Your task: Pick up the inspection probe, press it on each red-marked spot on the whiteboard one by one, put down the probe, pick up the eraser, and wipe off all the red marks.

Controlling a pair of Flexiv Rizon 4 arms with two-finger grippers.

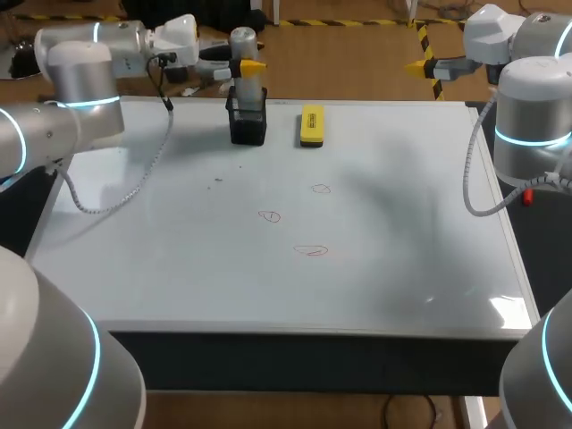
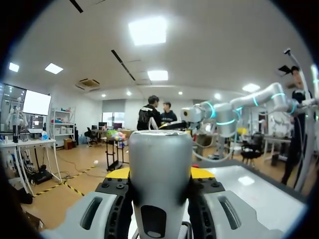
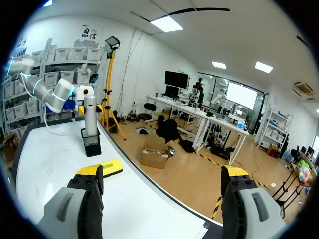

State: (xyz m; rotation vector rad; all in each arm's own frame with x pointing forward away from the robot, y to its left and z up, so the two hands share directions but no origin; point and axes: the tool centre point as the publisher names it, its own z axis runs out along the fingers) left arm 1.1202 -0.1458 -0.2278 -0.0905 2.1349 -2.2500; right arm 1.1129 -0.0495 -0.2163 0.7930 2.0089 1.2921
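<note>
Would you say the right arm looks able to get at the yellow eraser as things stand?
Probably yes: the eraser lies on the whiteboard, apart from the holder with the inspection probe; the right gripper, jaws open and empty, has nothing standing in its way.

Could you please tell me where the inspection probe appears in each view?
Head view: inspection probe upright in black holder at the whiteboard's far edge.
Left wrist view: probe between the left gripper's fingers.
Right wrist view: probe upright in that holder, past the eraser.
Shared landmark: the whiteboard.
</note>
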